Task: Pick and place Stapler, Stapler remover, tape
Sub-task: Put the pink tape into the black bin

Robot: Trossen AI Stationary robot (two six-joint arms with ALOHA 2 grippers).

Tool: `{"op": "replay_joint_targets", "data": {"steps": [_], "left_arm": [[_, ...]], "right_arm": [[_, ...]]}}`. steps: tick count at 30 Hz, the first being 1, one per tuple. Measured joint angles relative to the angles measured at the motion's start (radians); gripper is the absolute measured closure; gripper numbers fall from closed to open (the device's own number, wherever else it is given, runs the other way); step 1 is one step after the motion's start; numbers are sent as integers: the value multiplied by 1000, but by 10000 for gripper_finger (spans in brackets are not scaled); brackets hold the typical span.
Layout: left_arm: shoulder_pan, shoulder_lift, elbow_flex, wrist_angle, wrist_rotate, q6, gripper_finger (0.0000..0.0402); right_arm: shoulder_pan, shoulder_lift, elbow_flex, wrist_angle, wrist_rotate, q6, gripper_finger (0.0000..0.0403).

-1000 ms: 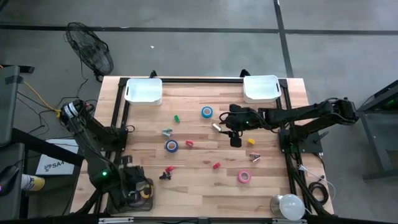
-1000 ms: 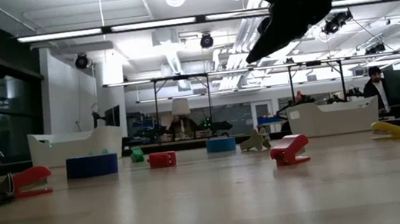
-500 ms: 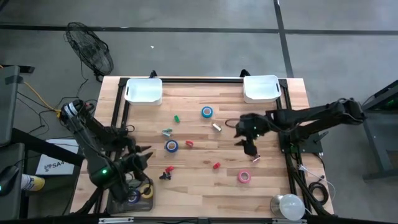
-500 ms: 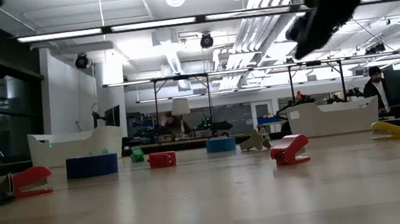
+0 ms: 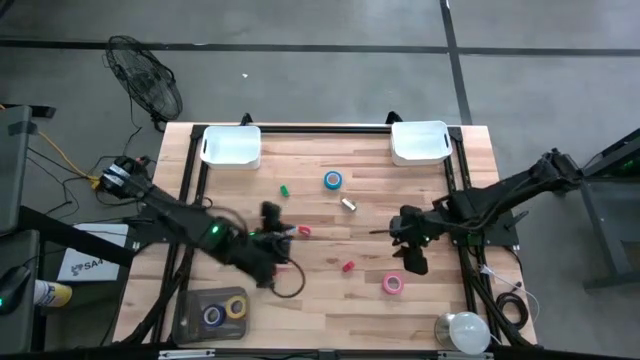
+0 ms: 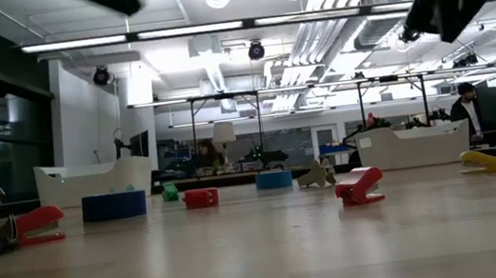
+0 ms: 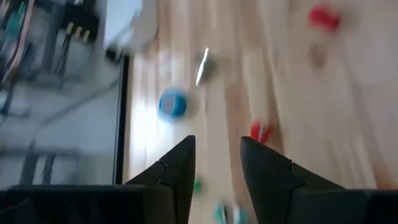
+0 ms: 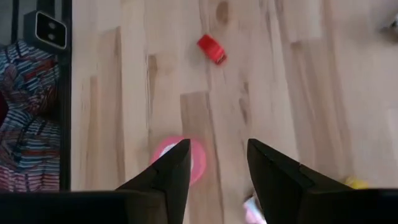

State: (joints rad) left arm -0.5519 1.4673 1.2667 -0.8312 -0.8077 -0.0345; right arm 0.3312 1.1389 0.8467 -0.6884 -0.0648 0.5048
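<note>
My left gripper [image 5: 285, 238] hangs open and empty above the table's middle left; its wrist view [image 7: 216, 168] looks past a small red piece [image 7: 260, 132] to a blue tape roll [image 7: 173, 102]. My right gripper [image 5: 411, 263] is open and empty above the right side, well above the table, with the pink tape roll [image 5: 393, 284] lying flat on the wood below. Another blue tape roll [image 5: 332, 180] lies flat farther back. Small red staplers [image 6: 358, 185] [image 6: 38, 224] rest on the wood. I cannot pick out the stapler remover.
Two white bins [image 5: 231, 146] [image 5: 419, 141] stand at the far edge. A clear tray [image 5: 190, 318] at the near left corner holds a blue and a yellow roll. Small red [image 5: 348, 266], green [image 5: 284, 189] and cream [image 5: 349, 204] pieces lie scattered. A lamp [image 5: 460, 330] sits near right.
My left gripper has left the tray at the near left corner and swung toward the table's middle, rising a little and rolling its wrist. My right gripper has gone from the table's middle toward the near right, tipping further down, and now hangs higher than the pink tape roll.
</note>
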Motion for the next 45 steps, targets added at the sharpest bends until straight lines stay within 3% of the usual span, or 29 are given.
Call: {"op": "replay_joint_targets", "data": {"steps": [3,7,13,20,27,38,45], "left_arm": [[72,0,0,190,101,224,277],[149,0,0,310,179,359,277],[228,6,-28,408,238,378,277],[259,8,-186,635,331,367,277],[258,8,-318,868,396,371,277],[264,8,-322,887,485,370,277],[263,8,-322,886,510,352,277]], "right_arm": [[52,6,-7,2,24,62,253],[120,48,-12,0,44,121,253],[192,134,-12,12,35,166,253],[268,243,-12,14,-19,145,253],[319,319,-8,110,-5,85,253],[362,433,-8,224,81,-11,252],[371,503,-8,269,73,3,209]]}}
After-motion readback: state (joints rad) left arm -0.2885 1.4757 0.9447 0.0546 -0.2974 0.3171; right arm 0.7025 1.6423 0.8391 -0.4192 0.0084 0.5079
